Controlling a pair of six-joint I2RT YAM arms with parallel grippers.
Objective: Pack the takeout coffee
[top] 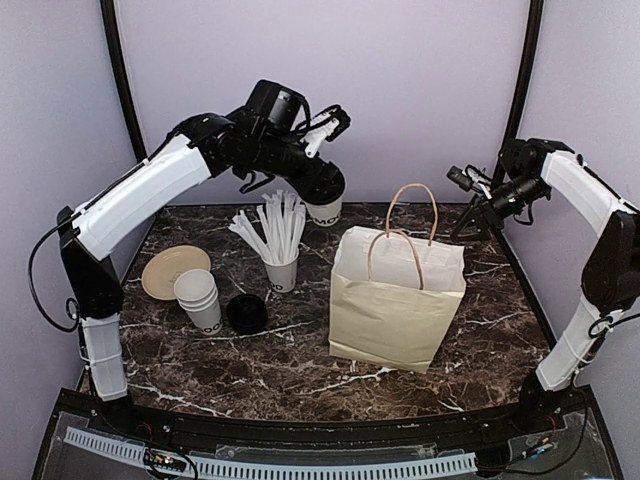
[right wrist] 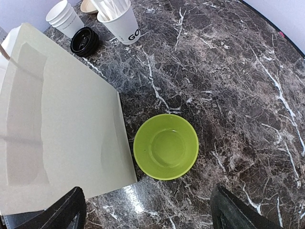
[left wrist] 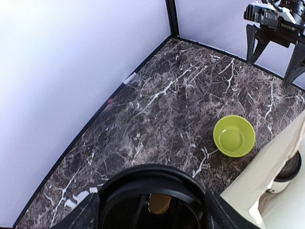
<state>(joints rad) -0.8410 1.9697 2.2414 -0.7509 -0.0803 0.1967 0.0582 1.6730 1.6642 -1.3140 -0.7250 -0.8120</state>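
We see the left gripper [top: 318,188] clenched on the takeout coffee [top: 326,211], the cup hanging just beneath it, above the table [top: 290,375]. Its wrist camera shows only the black lid between the jaws. The right gripper [right wrist: 151,211] stands released, jaws wide apart. Just ahead of it, its own camera reveals a green bowl [right wrist: 166,146] beside the paper bag [right wrist: 57,119], which hides the bowl from overhead.
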